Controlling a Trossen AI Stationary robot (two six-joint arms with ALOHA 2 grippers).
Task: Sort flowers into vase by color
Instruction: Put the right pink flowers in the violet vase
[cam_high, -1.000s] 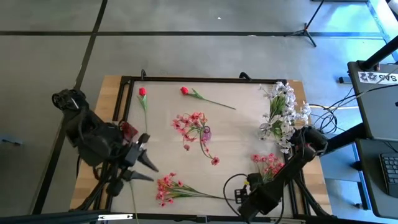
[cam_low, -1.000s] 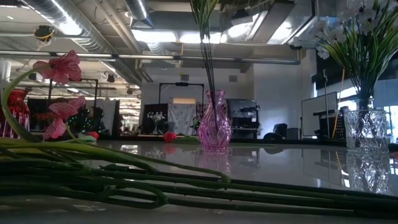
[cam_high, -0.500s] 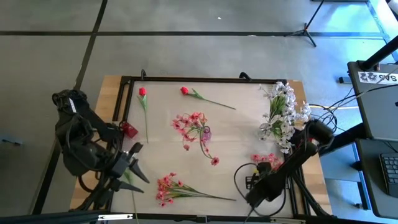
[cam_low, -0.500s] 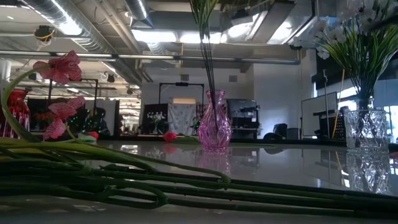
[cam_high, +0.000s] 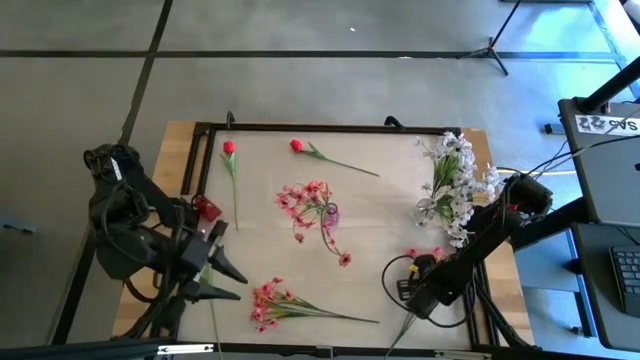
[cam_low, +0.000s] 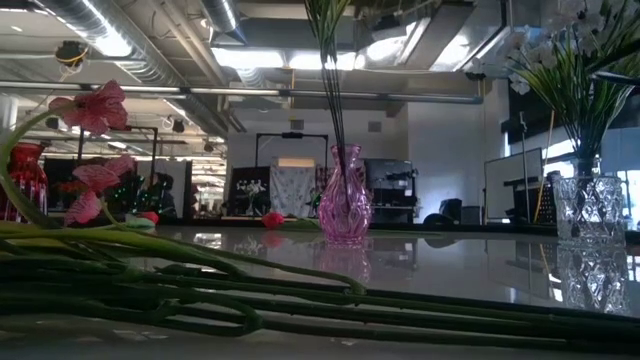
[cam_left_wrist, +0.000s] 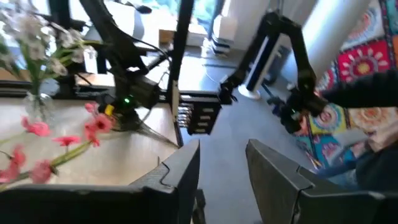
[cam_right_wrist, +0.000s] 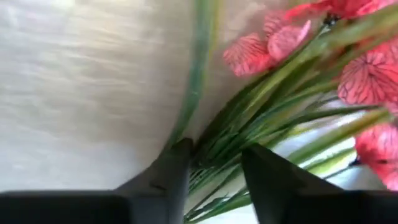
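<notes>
A pink spray (cam_high: 424, 254) lies at the table's near right, and my right gripper (cam_high: 420, 276) is over it, pointing down. In the right wrist view my right gripper (cam_right_wrist: 217, 152) is open, with a finger on either side of the spray's bundled green stems (cam_right_wrist: 249, 124). I cannot tell whether the fingers touch them. My left gripper (cam_high: 240, 288) is open and empty at the near left. A second pink spray (cam_high: 272, 301) lies near the front edge. Two red buds (cam_high: 228, 147) (cam_high: 297, 145) lie at the far left. A pink vase (cam_high: 331, 213) holds pink flowers.
A clear vase (cam_low: 590, 208) with white flowers (cam_high: 455, 180) stands at the right. A red vase (cam_high: 207, 208) stands at the left edge. A black frame (cam_high: 320, 128) borders the table. Cables (cam_high: 395, 285) loop beside my right gripper. Bare tabletop lies between the pink vase and the near spray.
My right gripper has gone toward the far edge and a little to the right, onto the stems of the near-right pink spray, while its arm has drawn back toward the right. The spray has stayed where it lay. My left gripper has shifted slightly toward the near edge.
</notes>
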